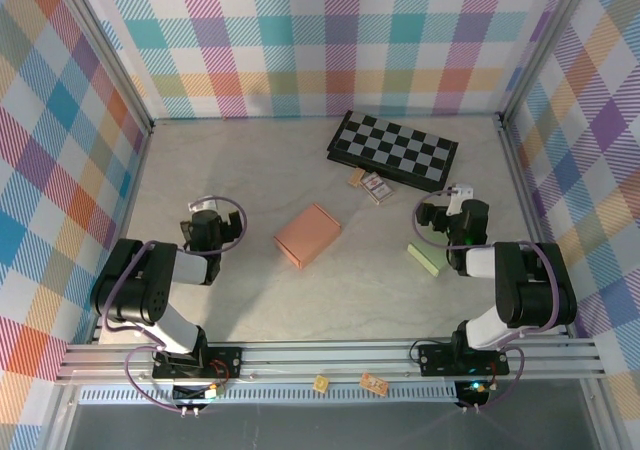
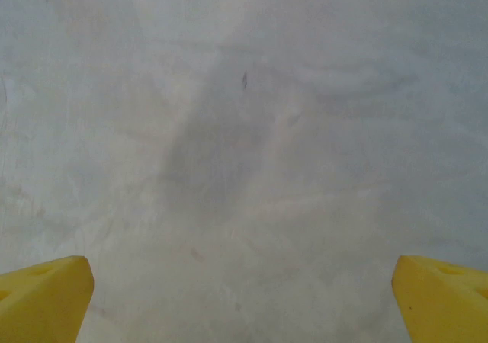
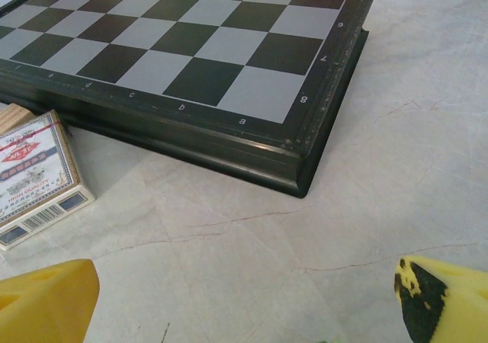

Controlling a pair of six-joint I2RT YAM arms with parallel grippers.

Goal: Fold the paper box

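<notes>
- Left gripper (image 1: 208, 210), jaws wide apart and empty, sits left of the paper box (image 1: 308, 235), well apart from it.
- Right gripper (image 1: 452, 198), jaws likewise spread and empty, sits right of the box.
- Chessboard (image 1: 393, 149) lies beyond the box.

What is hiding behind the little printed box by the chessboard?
From the right wrist view, a pale wooden block peeks out behind the small printed cardboard box, with the black-and-grey chessboard beyond. The box covers the block's lower part there.
</notes>
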